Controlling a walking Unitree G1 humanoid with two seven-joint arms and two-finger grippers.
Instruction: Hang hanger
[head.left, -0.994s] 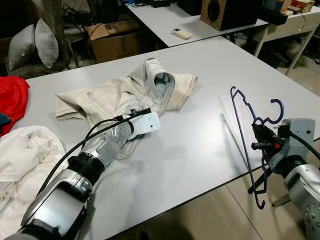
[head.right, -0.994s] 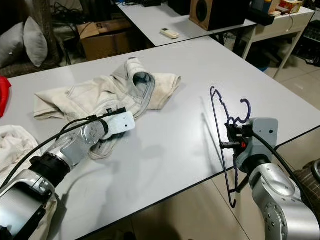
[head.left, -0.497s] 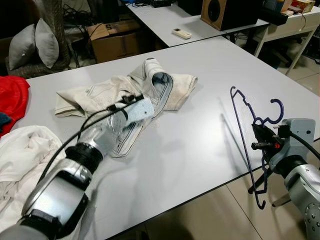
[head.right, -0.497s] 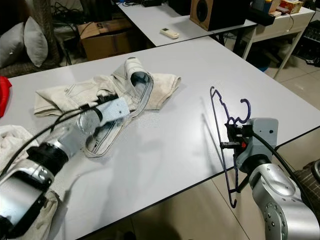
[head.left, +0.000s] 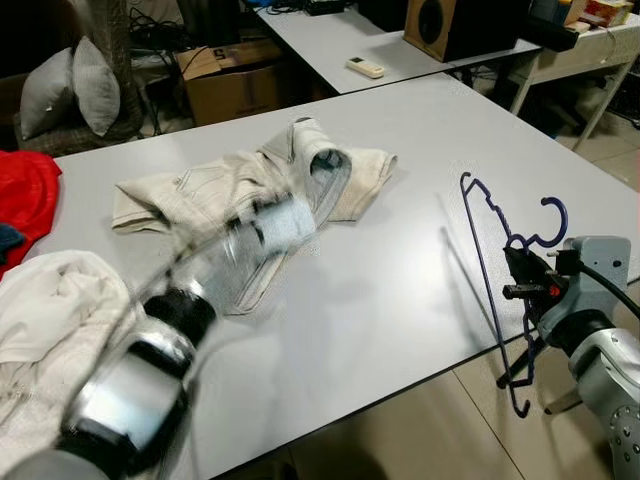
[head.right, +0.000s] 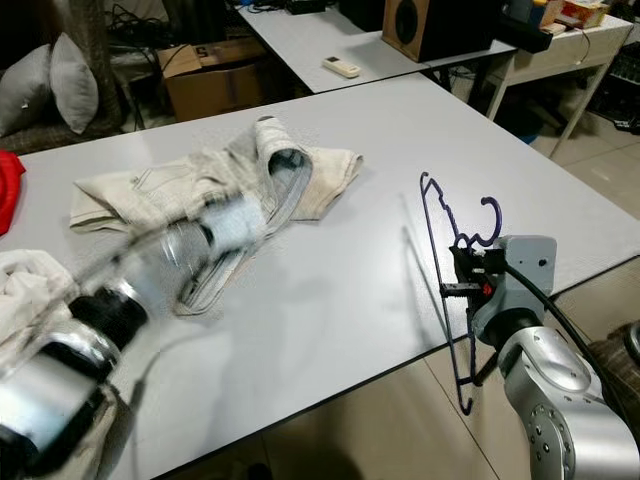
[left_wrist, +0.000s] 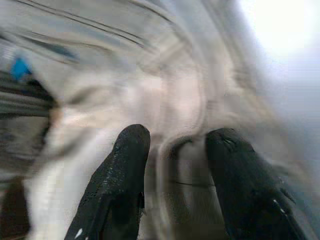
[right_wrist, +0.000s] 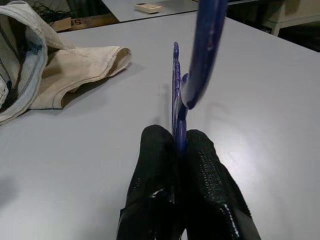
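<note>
Grey and wide, the desk (head.left: 400, 250) carries a cream garment (head.left: 230, 185) with a blue-lined collar near its far centre, a pile of white cloth (head.left: 40, 320) at your left edge and a red cloth (head.left: 25, 195) beyond it; a second desk with a remote control (head.left: 363, 67) and a speaker (head.left: 450, 25) stands behind, with a cardboard box (head.left: 230, 75) and grey cushions (head.left: 60, 85) on the floor side. Note the right gripper (right_wrist: 179, 150): its jaws are closed tight on the hanger (head.left: 505, 270), pinching the thin bar between both fingers, and it holds the hanger upright just off the near right edge of the desk, hook uppermost, near end sticking out past the desk edge. Note the left gripper (left_wrist: 175, 145): it is motion-blurred over the cream garment, jaws parted with cloth lying between and under the fingers (left_wrist: 127, 165); you cannot tell whether it has yet closed on any fabric. Judge the task as early: the hanger is secured in hand, but the garment lies flat and crumpled on the desk, nothing is threaded onto the hanger, and no rail or hook to hang it from is visible. Expect the hanger, a slim dark blue frame with notched shoulders and a curled hook, to be light and rigid, and liable to pivot in a two-finger pinch.
</note>
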